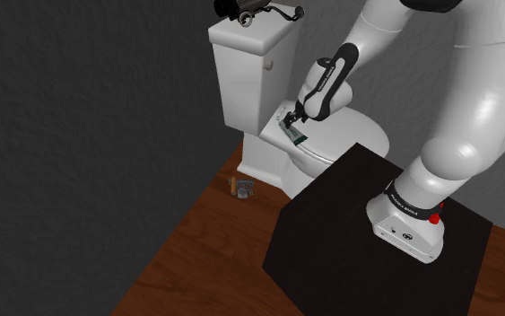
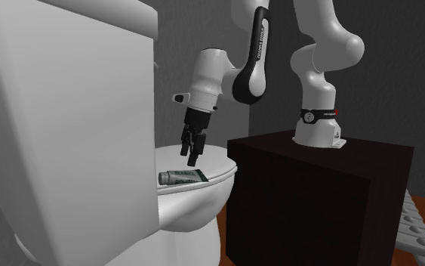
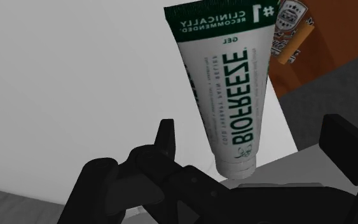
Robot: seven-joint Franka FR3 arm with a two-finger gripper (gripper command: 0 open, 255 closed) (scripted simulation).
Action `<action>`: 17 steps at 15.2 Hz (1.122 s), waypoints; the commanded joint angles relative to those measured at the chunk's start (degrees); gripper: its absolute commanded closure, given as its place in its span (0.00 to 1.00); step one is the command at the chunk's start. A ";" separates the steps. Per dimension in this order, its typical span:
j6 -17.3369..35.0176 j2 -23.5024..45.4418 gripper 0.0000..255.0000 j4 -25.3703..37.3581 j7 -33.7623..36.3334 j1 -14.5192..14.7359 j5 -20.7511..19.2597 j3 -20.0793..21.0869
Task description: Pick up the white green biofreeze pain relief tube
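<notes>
A white tube with a green crimped end and green BIOFREEZE lettering (image 3: 225,89) lies flat on the white toilet lid (image 3: 75,95), near the lid's edge. In the second exterior view the tube (image 2: 182,178) rests just below my black gripper (image 2: 190,153), which hangs a short way above it without touching. From the shoulder view the gripper (image 1: 290,120) points down at the tube (image 1: 295,136). The gripper (image 3: 254,137) is open, its fingers (image 3: 165,137) standing apart on either side of the tube's cap end.
The toilet tank (image 1: 246,76) rises behind the lid with a black object (image 1: 252,11) on top. A small mug (image 1: 242,187) lies on the wooden floor (image 1: 196,260) beside the bowl. My black stand (image 1: 349,224) is close to the toilet's front.
</notes>
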 commanded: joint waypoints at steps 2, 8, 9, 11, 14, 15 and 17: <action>2.52 4.78 0.00 3.04 0.11 -0.63 0.24 -0.01; 6.15 10.92 0.00 5.54 0.45 -0.34 0.56 -0.19; 6.16 10.92 0.00 5.53 0.45 -0.34 0.56 -0.19; 6.20 10.95 1.00 5.52 0.46 -0.31 0.57 -0.21; 6.21 10.98 1.00 5.54 0.48 -0.27 0.59 -0.22; 6.21 10.98 1.00 5.54 0.48 -0.27 0.59 -0.22; 6.21 10.98 1.00 5.54 0.48 -0.26 0.59 -0.22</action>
